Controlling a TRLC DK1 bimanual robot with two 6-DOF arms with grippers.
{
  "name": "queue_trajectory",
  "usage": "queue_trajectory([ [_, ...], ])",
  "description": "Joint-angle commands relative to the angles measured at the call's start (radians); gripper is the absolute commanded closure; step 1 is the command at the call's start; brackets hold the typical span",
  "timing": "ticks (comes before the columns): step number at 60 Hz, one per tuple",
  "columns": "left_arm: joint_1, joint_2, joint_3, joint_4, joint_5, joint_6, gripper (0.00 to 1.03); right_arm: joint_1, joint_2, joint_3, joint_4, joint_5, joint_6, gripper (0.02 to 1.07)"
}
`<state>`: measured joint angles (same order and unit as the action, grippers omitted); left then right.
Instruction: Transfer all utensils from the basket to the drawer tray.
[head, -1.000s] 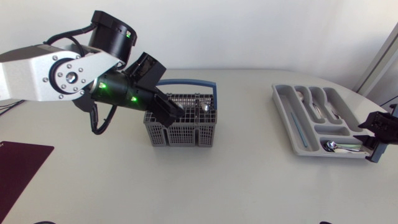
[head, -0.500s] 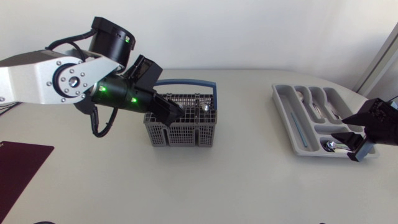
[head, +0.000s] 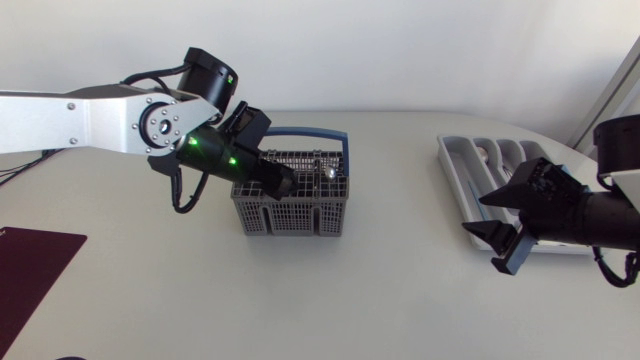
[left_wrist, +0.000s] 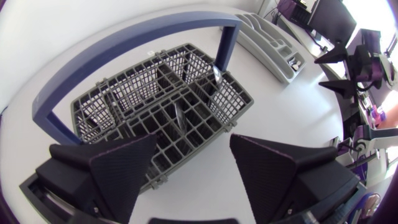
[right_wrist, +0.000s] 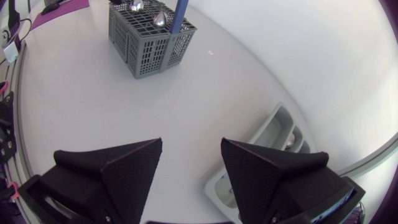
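Observation:
The grey mesh basket (head: 292, 208) with a blue handle (head: 300, 133) stands mid-table, a spoon (head: 326, 172) upright in it. My left gripper (head: 280, 180) hovers over the basket's left side, open and empty. In the left wrist view the basket (left_wrist: 118, 93) lies just ahead of the open left gripper (left_wrist: 194, 143), holding a spoon (left_wrist: 217, 73) and another utensil (left_wrist: 178, 116). The grey drawer tray (head: 458, 165) sits at the right with cutlery in its slots. My right gripper (head: 480, 222) is open and empty over the tray's near left corner. From the right wrist, the right gripper (right_wrist: 189, 163) is open, with the tray (right_wrist: 268, 138) beside it and the basket (right_wrist: 149, 40) far ahead.
A dark purple mat (head: 30, 270) lies at the table's near left corner. Bare table stretches between the basket and the tray.
My right gripper has opened wider and swung left from the tray's near compartment, where a spoon lay by its fingers. My left arm has shifted slightly right over the basket.

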<state>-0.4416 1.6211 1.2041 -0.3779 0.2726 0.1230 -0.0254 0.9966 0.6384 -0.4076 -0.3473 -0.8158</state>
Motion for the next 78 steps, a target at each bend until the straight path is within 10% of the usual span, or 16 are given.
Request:
queue_trajectory([
  [1, 0.009, 0.043, 0.052, 0.016, 0.01, -0.039, 0.29, 0.064, -0.006, -0.034, 0.02, 0.03, 0.073, 0.37],
  [39, 0.011, 0.141, 0.114, 0.033, 0.04, -0.08, 0.98, 0.275, 0.051, -0.082, 0.144, 0.14, 0.184, 0.37],
  [78, 0.05, 0.033, 0.1, 0.024, 0.175, -0.121, 1.0, 0.312, 0.037, -0.098, 0.154, 0.179, 0.182, 0.37],
])
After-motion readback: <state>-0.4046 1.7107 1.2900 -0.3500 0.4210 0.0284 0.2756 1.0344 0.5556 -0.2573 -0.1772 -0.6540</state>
